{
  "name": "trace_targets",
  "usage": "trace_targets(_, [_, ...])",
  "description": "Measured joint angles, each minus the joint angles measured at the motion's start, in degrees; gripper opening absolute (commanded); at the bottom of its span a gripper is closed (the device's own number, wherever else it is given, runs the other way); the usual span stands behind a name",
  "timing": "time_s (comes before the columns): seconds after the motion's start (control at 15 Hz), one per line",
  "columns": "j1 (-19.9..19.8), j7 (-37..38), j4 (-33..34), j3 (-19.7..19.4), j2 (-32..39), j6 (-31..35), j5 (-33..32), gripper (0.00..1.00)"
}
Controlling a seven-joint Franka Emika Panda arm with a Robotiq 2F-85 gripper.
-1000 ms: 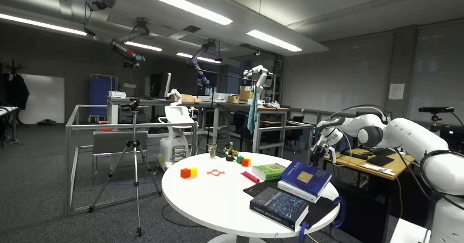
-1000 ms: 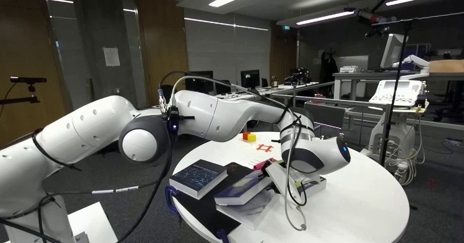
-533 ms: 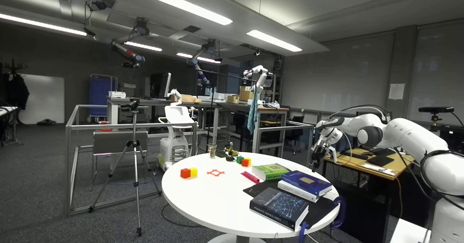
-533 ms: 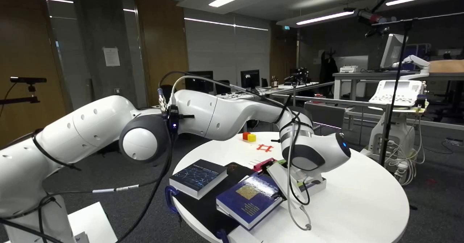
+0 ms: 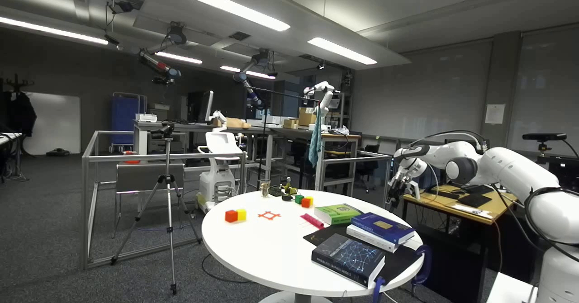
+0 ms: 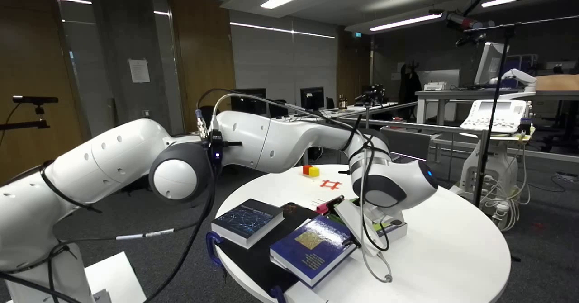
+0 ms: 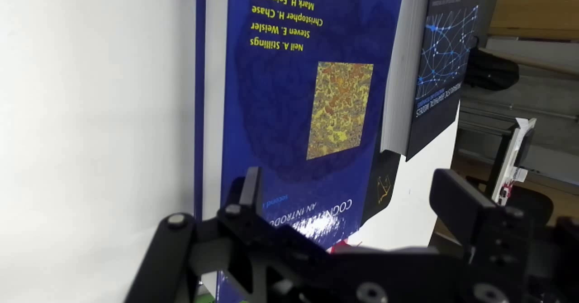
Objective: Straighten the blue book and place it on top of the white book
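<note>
The blue book (image 5: 382, 227) rests flat on the white book (image 5: 371, 238), whose pale spine side shows beneath it. Its patterned yellowish cover patch faces up, and the two books look roughly in line. In the wrist view the blue book (image 7: 289, 126) fills the middle, and the white book cannot be made out there. My gripper (image 7: 348, 174) stands open above the title end of the cover with nothing between its fingers. From outside, the gripper (image 5: 392, 205) hangs just over and behind the blue book's far edge, apart from it; in an exterior view the hand partly hides that edge.
A dark book (image 5: 348, 258) lies in front of the pair on a black mat (image 5: 400, 264). A green book (image 5: 337, 213) and a pink piece (image 5: 312, 220) sit beyond them. Blue clamps (image 5: 423, 262) grip the table rim. Coloured cubes (image 5: 235, 215) stand farther off.
A second ago the blue book was tilted, its far side raised at my gripper. It has dropped flat onto the white book, and the gripper has let go and risen a little.
</note>
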Motion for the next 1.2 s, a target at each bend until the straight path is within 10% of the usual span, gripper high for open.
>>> trace_targets(1.2, [5.46,0.05,-0.16,-5.85,1.95,24.42,-7.37,1.0])
